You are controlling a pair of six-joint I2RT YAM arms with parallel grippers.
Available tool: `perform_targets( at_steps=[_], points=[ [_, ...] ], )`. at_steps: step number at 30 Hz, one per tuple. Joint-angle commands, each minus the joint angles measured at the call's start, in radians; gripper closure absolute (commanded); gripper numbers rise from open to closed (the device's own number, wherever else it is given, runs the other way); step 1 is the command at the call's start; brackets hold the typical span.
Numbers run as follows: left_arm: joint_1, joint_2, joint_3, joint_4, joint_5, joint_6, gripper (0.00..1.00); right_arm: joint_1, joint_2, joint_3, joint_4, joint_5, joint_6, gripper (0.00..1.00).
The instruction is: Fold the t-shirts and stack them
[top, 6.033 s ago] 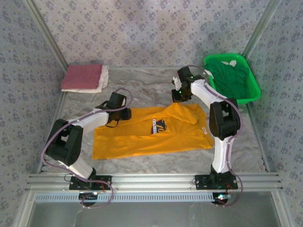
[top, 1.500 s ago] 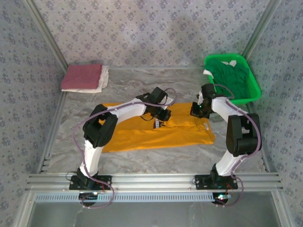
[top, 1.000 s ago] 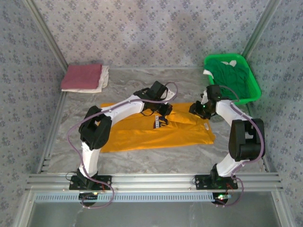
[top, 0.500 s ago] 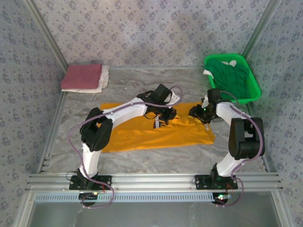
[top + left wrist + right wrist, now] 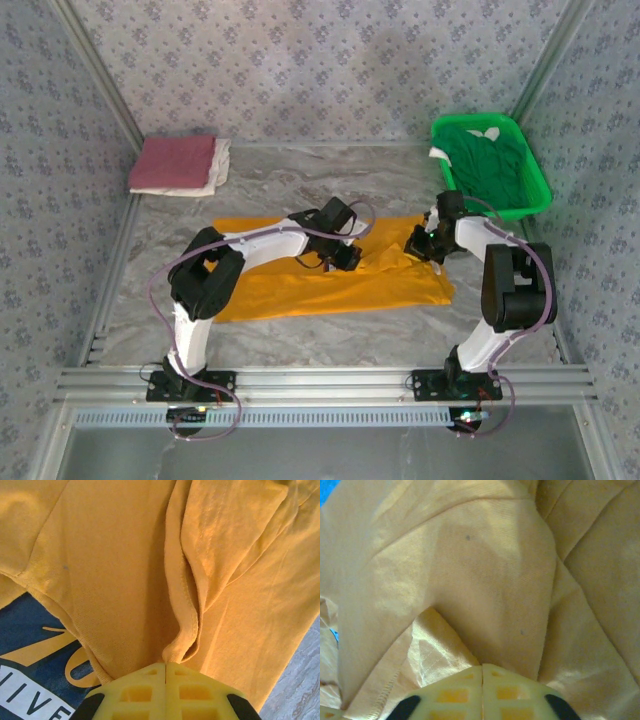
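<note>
Closer, left pincer (image 5: 165,666) clamps orange t-shirt (image 5: 120,565).

The left arm is stretched from the near left towards the centre, elbow raised, and the left gripper (image 5: 346,258) is lowered with its fingers (image 5: 135,692) pinched on the orange-yellow t-shirt (image 5: 300,290). The right arm is folded up at the right, and the right gripper (image 5: 419,246) is clamped on the same shirt.

White arms (image 5: 262,236), black joints (image 5: 205,285), purple cables (image 5: 151,300), yellow end effectors (image 5: 165,672).
</note>
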Motion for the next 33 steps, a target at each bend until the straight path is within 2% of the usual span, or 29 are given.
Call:
perform_targets(
  at_steps=[1,3,4,8,10,22,26,28,33],
  points=[
    [-0.003,-0.046,-0.018,0.037,-0.016,-0.023,0.95,-0.006,-0.007,0.013,-0.008,-0.007,-0.008,0.95],
    [-0.001,-0.06,-0.026,0.046,-0.03,-0.028,0.85,-0.008,-0.02,0.024,-0.023,-0.003,-0.012,0.98],
    [0.001,-0.064,-0.025,0.048,-0.03,-0.029,0.85,-0.009,-0.03,0.03,-0.029,-0.003,-0.014,1.0],
    [0.011,-0.077,-0.026,0.067,-0.013,-0.045,0.97,-0.015,-0.061,0.056,-0.047,-0.026,-0.003,1.0],
    [0.022,-0.08,-0.027,0.081,0.006,-0.064,1.0,-0.022,-0.074,0.065,-0.053,-0.045,0.008,1.0],
    [0.075,-0.109,-0.026,0.14,0.077,-0.141,1.0,-0.052,-0.101,0.127,-0.048,-0.075,0.041,1.0],
    [0.087,-0.111,-0.002,0.111,0.084,-0.14,1.0,-0.043,-0.107,0.156,-0.062,-0.071,0.044,1.0],
    [0.085,-0.116,-0.008,0.119,0.1,-0.132,0.97,-0.043,-0.111,0.157,-0.058,-0.072,0.037,1.0],
    [0.086,-0.109,-0.013,0.12,0.095,-0.122,0.96,-0.05,-0.095,0.118,0.008,-0.074,0.014,1.0]
  ],
)
